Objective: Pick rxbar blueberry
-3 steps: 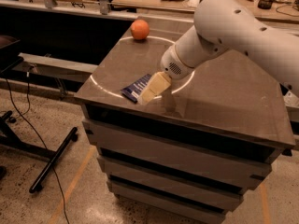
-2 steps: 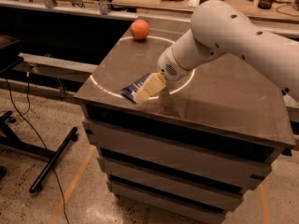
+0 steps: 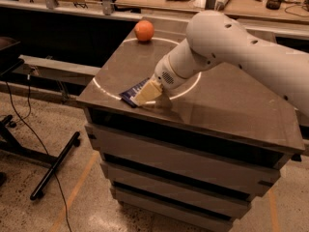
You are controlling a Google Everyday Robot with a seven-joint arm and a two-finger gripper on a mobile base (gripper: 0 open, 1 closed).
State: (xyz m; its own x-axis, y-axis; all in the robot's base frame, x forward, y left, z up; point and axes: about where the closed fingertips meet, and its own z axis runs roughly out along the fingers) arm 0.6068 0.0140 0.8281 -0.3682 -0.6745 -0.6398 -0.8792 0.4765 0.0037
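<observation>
Claw (image 3: 146,93): sat down on the rxbar blueberry (image 3: 129,94); how far it was closed could not be told.
Left: lifting it off the bench (image 3: 231,105).

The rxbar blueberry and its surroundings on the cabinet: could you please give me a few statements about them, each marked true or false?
1. The rxbar blueberry is near the front left edge of the cabinet top. True.
2. The gripper hangs over the orange. False: the gripper is down at the rxbar blueberry and covers part of it, well apart from the orange.
3. The orange sits near the back edge of the cabinet top. True.
4. The rxbar blueberry has a black wrapper. False: the wrapper is dark blue.
</observation>
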